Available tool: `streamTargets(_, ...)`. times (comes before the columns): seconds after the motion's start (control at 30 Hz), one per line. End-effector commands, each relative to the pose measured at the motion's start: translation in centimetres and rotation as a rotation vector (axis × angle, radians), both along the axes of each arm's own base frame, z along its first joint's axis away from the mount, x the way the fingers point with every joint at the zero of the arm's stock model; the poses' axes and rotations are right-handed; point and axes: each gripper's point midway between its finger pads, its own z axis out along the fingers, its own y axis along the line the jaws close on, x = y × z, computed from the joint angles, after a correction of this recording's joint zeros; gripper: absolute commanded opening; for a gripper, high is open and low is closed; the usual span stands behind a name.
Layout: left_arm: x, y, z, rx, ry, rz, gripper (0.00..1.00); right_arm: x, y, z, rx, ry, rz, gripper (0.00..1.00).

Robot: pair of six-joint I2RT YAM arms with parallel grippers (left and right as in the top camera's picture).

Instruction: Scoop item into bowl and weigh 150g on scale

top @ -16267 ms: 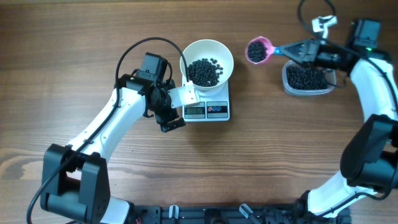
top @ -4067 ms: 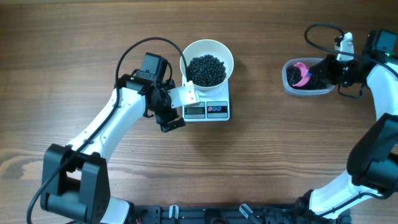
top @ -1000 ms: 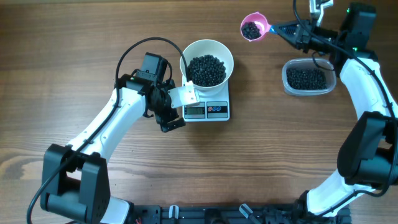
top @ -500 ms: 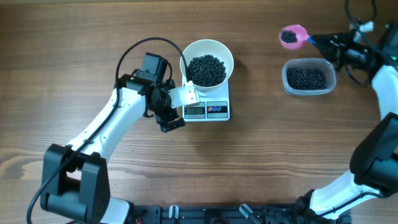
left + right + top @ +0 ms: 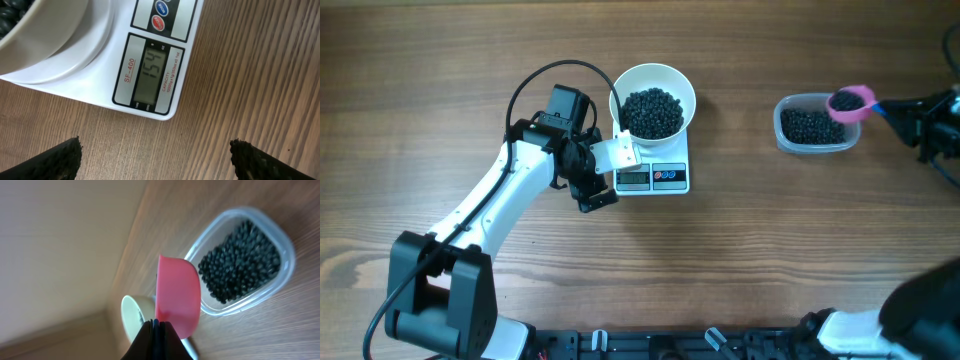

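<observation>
The white bowl stands on the scale near the middle of the counter, and a dark heap of the item, small round black pellets, fills most of it. In the left wrist view the scale's grey display reads 154, with a red button and part of a blue one just above it, and the bowl's curved wall sits on the platform at the upper left. The left claw is spread wide at the scale's left front corner, one finger by the scale's edge and the other out over bare wood; its two dark fingertips show at the lower corners of the wrist view, well apart, with nothing between them. Well off to the right lies a clear plastic tub holding more of the pellets. The right claw is pressed together, pinching the handle of a pink scoop, whose cup is full of pellets and hangs over the tub's far right corner. From the right wrist the scoop appears side-on in front of the tub.
</observation>
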Motion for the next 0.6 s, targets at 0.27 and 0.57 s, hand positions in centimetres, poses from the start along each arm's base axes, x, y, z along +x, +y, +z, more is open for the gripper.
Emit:
streamTargets(0.27,-0.3,-0.2,-0.4,-0.011,0.016,-0.017,1.0,-0.5,1.1,0.8,-0.555,0.153,-0.111,0.04)
streamTargets(0.57,-0.3,-0.2,-0.4,-0.011,0.015,-0.017,1.0,1.6,4.1,-4.0,-0.803,0.281,0.046,0.04)
